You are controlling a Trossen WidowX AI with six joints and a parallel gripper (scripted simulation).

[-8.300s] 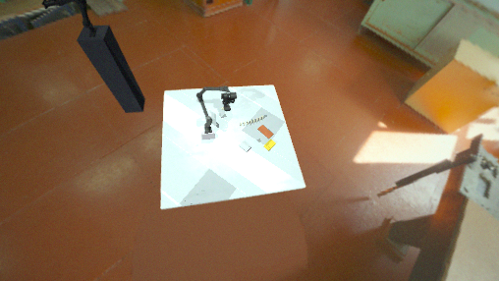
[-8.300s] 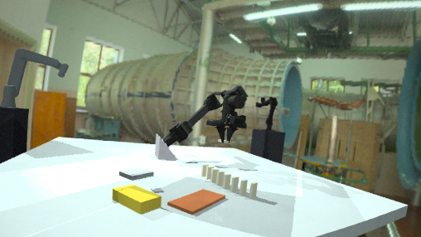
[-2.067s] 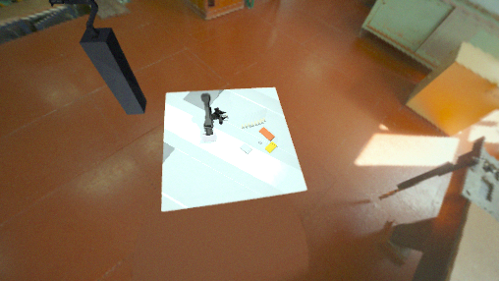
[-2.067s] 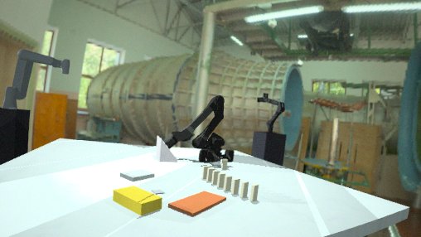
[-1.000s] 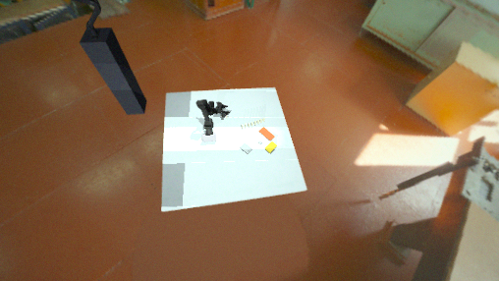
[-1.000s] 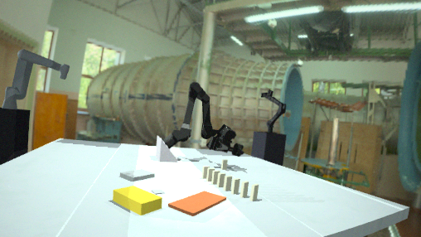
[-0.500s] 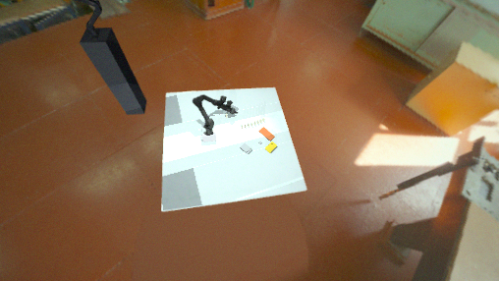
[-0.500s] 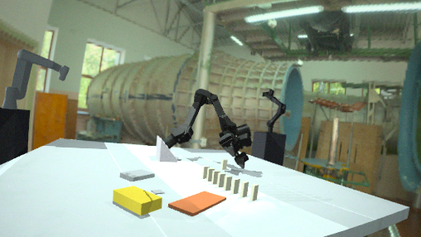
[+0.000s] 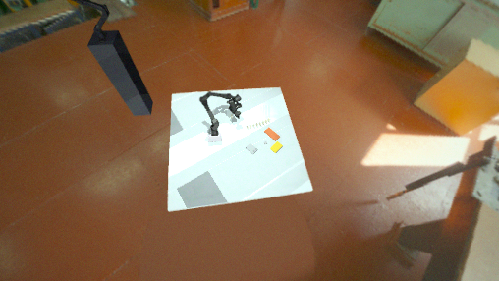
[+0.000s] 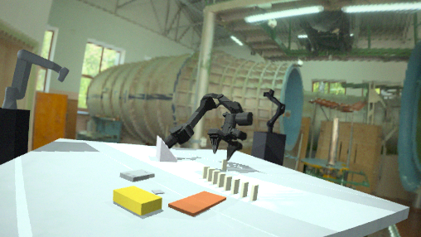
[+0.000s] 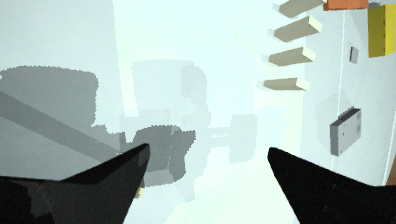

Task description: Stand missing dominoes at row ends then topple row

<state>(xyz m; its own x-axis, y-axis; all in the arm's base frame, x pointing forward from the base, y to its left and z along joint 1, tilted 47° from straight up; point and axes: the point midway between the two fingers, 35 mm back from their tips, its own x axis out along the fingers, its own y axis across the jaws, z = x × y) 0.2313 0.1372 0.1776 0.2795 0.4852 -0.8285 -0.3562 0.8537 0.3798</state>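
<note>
Several cream dominoes stand upright in a spaced row; all of them show in the exterior view point(image 10: 254, 192) and several in the wrist view point(image 11: 292, 56). A separate domino point(image 10: 224, 165) point(image 11: 141, 193) stands upright behind the row in the exterior view; in the wrist view the left finger hides most of it. My gripper point(image 9: 238, 117) point(image 10: 221, 156) point(image 11: 209, 151) is open and empty, pointing down above the table near this separate domino. The fingertips are higher than the domino, which is not midway between them in the wrist view.
An orange flat block point(image 9: 272, 134) point(image 10: 197, 203), a yellow block point(image 9: 276, 147) point(image 10: 137, 200) point(image 11: 380, 31), a grey block point(image 9: 251, 148) point(image 10: 137, 175) point(image 11: 345, 132) and a small grey piece point(image 10: 157, 191) point(image 11: 353, 54) lie on the side of the row away from the separate domino.
</note>
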